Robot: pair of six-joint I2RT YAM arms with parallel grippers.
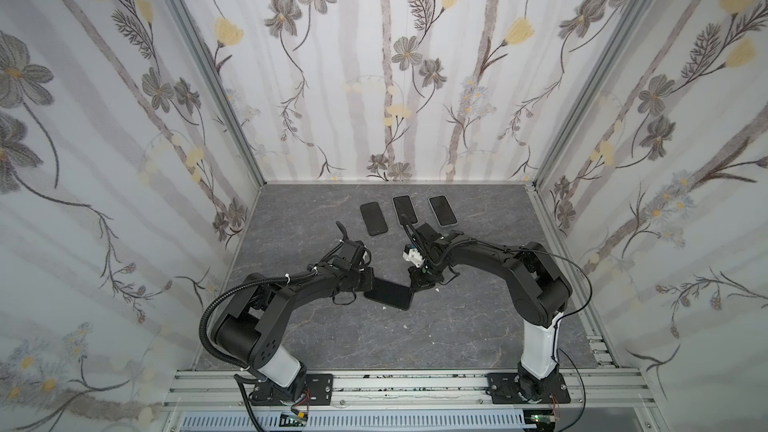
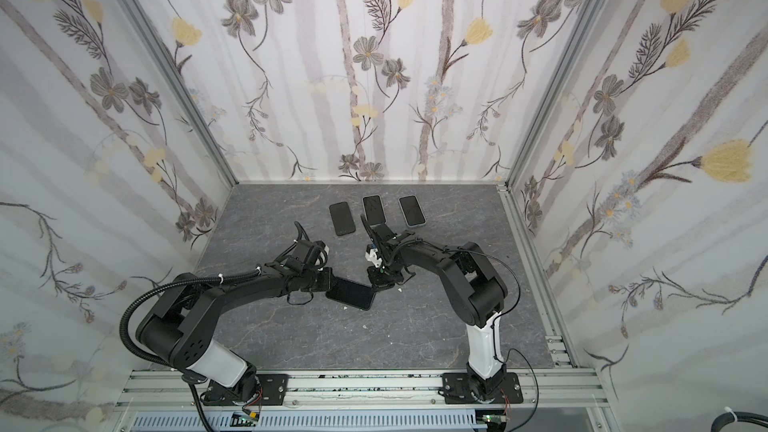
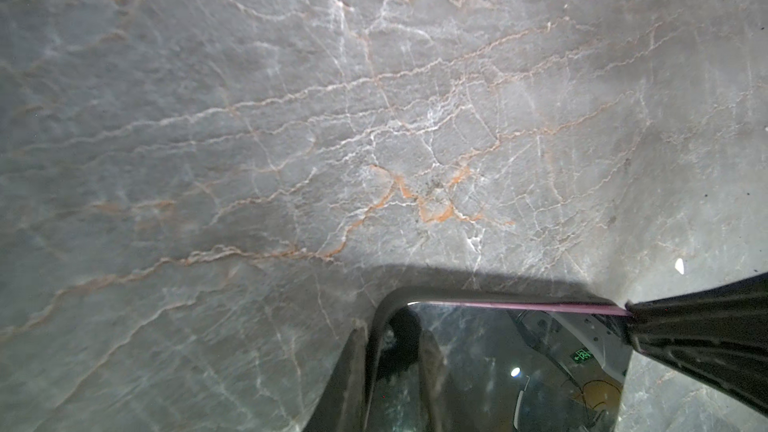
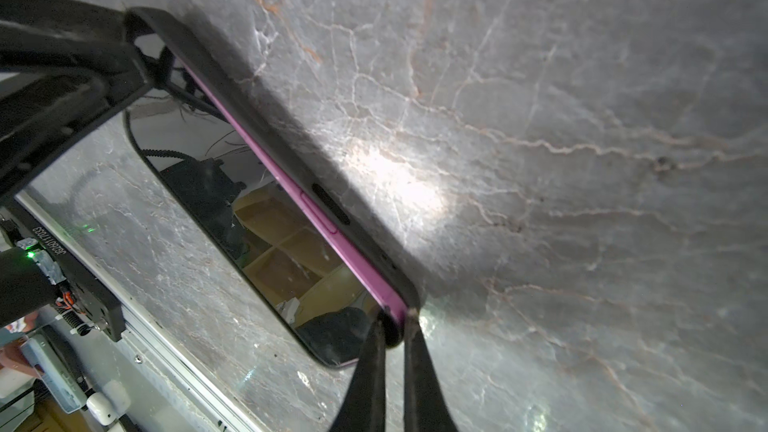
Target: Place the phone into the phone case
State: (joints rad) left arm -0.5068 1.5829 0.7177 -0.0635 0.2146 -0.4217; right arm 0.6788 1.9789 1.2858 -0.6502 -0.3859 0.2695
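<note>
Table [image 1: 457, 326]: grey and marbled; both your arms reach in over it.
Phone [image 1: 390, 295]: mid-table between your two grippers, dark screen up, pink side showing above the case rim.
Phone case [image 4: 291, 151]: black, wrapped under the phone's edge.
Left gripper [image 1: 367, 283]: part open, fingers astride the case edge at the phone's left end.
Right gripper [image 4: 395, 324]: pinched tight on the phone case corner at the phone's right end.
Three dark phones [image 1: 404, 209]: in a row beyond the phone, well apart from it, flat on the table.
Floral wall [image 1: 374, 76]: behind that row, farthest from the phone.

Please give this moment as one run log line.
left end effector: part open at phone's left end | right end effector: pinching phone case corner | phone: pink edge exposed, seems not fully seated | three other phones: table rear
</note>
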